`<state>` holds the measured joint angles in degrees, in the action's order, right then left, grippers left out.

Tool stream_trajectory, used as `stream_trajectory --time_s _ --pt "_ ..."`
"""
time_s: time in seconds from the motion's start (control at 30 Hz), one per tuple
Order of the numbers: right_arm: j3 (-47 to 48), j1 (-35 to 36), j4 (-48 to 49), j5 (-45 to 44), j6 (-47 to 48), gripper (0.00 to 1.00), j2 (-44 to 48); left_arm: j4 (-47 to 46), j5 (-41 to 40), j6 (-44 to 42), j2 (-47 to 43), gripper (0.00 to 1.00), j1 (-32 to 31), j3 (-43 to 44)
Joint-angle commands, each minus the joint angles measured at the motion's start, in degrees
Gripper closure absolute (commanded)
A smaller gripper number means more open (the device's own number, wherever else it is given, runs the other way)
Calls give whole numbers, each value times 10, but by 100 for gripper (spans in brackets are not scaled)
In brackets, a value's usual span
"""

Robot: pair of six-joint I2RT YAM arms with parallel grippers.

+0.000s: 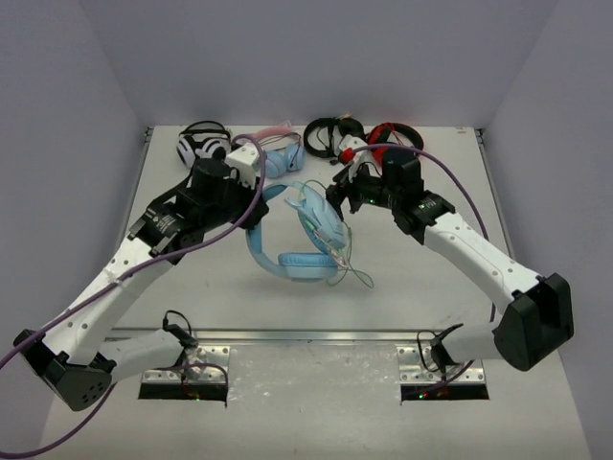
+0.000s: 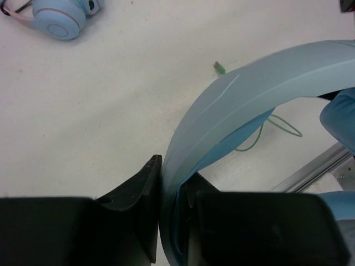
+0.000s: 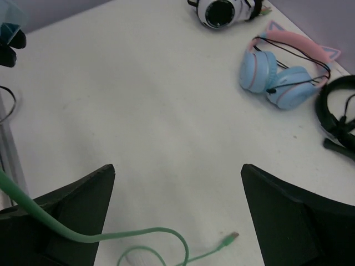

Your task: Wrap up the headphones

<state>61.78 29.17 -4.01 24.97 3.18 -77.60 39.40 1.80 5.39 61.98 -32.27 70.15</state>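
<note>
The light-blue headphones point(image 1: 299, 251) are held tilted above the middle of the table, their ear cups point(image 1: 321, 218) between the two arms. My left gripper point(image 1: 257, 213) is shut on the plain blue headband point(image 2: 260, 83), which runs between its two fingertips point(image 2: 172, 172). The thin pale-green cable point(image 1: 352, 271) trails loose on the table, its plug point(image 2: 219, 67) lying free. My right gripper point(image 1: 341, 195) stands wide open point(image 3: 177, 172) just right of the ear cups and grips nothing. The cable point(image 3: 138, 233) crosses its left finger and loops on the table below, ending in the plug point(image 3: 230, 237).
Along the back edge lie a white-and-black pair point(image 1: 201, 144), a blue pair with a pink cat-ear band point(image 1: 278, 146), a black pair point(image 1: 330, 134) and a red-and-black pair point(image 1: 393, 136). A metal rail point(image 1: 306, 335) runs along the near edge.
</note>
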Motion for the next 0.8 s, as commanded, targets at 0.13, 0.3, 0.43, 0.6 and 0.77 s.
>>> stream_trajectory --time_s 0.13,0.3,0.43,0.6,0.77 --pt "-45 6 228 142 -135 13 -49 -35 -64 92 -30 100 -4 118" --pt "-44 8 309 192 -196 19 -107 -20 -126 152 -31 100 -4 198" --pt "-42 14 353 200 -236 38 -149 -1 -164 193 -18 100 -4 277" --pt "-58 25 445 210 -285 66 -189 -5 -227 233 -19 100 -4 325" --pt "-61 31 509 206 -324 42 -196 -4 -200 234 2 100 -4 363"
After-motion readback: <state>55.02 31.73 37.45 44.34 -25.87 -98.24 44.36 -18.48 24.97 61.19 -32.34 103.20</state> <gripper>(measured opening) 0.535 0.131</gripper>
